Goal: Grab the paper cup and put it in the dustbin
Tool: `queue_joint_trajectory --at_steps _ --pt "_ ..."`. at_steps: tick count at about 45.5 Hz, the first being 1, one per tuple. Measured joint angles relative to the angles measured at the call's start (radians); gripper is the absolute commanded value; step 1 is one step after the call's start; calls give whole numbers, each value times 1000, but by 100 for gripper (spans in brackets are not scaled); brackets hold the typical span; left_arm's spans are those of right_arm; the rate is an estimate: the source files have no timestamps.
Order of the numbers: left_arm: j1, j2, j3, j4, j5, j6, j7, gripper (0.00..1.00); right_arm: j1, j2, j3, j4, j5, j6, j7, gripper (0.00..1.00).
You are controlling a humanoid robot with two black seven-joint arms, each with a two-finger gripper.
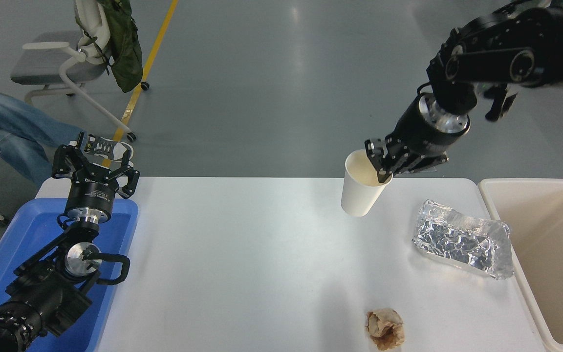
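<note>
white table (242, 274) with crumpled brown paper ball (385, 328) near front | blue plastic tray (27, 234) under parked left end effector (95, 164), fingers apart | crinkled foil wrapper (462, 242) beside beige rectangular plastic dustbin (501, 195) | right end effector (383, 164) clamped on rim of white tapered paper cup (359, 188), lifted above table's far edge | grey floor, yellow line, chair beyond

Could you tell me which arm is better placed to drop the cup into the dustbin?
Right: its gripper grips the cup by the rim, near the dustbin. The left gripper sits far away.
</note>
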Motion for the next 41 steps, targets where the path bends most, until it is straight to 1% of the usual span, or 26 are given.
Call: queue_joint_trajectory --at_steps 16,21,31,41 --pt "0 0 0 0 0 0 0 99 108 -25 -73 10 5 5 0 0" --pt "0 0 1 0 0 0 0 99 98 -63 -103 -10 6 6 0 0" --pt "0 0 1 0 0 0 0 99 -11 -266 -180 -114 -18 7 -4 0" --pt "0 0 1 0 -1 0 0 99 -167 -478 -214 -222 -88 -2 -6 0"
